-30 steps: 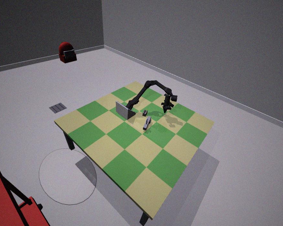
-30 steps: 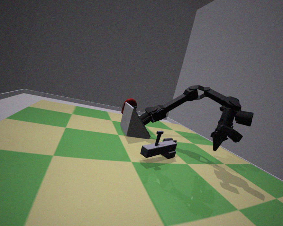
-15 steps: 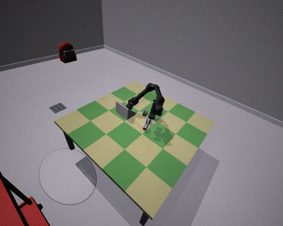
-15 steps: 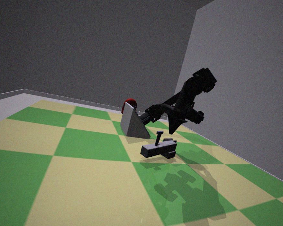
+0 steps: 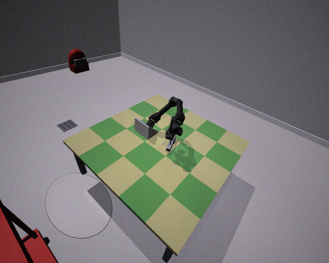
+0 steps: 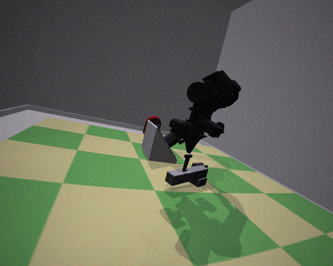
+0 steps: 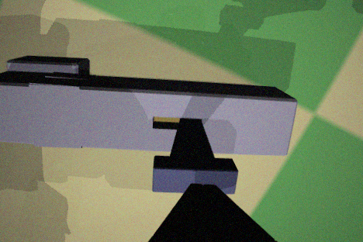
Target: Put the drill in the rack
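Observation:
The drill (image 5: 168, 147) (image 6: 184, 174) (image 7: 77, 120) is a long grey block lying on the chequered table (image 5: 159, 226) (image 6: 103, 229). The key (image 6: 186, 161) (image 7: 195, 174) is a dark T-shaped pin standing up out of a slot in the top of the drill. My gripper (image 5: 170, 140) (image 6: 189, 150) (image 7: 201, 195) is shut and empty. It points down, with its tips just above the key's head. I cannot tell if they touch it. A grey wedge-shaped stand (image 5: 143, 128) (image 6: 155, 146) sits just behind the drill, beside the arm's base.
A red hooded box (image 5: 77, 61) (image 6: 153, 120) stands on the floor by the far wall. A red cart (image 5: 6, 234) is at the near left.

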Robot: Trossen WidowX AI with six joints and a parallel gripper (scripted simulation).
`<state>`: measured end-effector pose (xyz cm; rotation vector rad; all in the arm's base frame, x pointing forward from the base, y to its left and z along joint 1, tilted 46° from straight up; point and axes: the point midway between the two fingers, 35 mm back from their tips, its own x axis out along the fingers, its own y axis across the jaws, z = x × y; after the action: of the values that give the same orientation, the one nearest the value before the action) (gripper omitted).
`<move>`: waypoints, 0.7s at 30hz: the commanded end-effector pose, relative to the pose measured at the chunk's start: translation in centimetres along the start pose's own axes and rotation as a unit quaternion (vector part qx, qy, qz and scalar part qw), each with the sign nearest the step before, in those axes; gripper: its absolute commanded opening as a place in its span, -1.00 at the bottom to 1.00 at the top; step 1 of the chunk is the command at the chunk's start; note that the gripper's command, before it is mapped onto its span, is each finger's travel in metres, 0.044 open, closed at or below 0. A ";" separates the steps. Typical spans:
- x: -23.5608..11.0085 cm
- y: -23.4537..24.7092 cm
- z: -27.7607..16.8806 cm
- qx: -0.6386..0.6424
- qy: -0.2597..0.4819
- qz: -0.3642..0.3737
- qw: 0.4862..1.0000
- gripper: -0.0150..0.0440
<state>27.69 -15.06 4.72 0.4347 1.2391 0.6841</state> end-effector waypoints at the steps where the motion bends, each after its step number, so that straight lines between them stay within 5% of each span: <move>1: 0.6 0.2 0.2 -0.001 -0.002 0.001 1.000 -0.49; 21: 1.5 0.2 0.1 -0.002 -0.002 0.002 1.000 -0.49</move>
<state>27.88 -14.43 4.28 0.4296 1.2274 0.6775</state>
